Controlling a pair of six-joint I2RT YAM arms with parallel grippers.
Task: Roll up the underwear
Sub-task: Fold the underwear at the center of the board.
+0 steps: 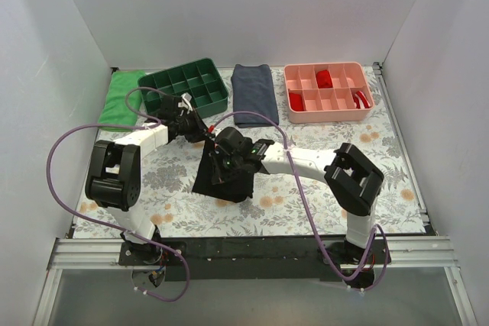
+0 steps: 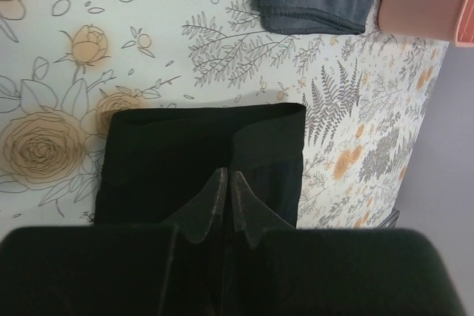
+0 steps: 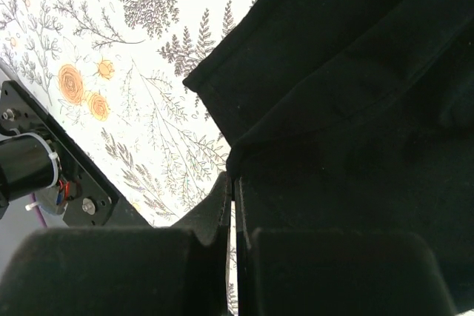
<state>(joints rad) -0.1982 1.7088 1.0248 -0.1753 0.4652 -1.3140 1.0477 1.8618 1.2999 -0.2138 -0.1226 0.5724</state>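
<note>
step: rolling the soft black fabric boxer briefs [image 1: 221, 179] | left hand [image 2: 229, 175] and right hand [image 3: 231, 183] both pinching fabric (looks like) | tip: keep hands level, roll tight along the floral table [image 1: 321, 208]

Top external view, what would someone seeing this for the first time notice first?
Most eyes would go to the black underwear in the middle of the floral table, where the left claw and right claw meet, both pinched shut on the fabric. Next comes the colour along the back: a green tray left of centre, and a pink tray on the right holding small red rolled garments.
</note>
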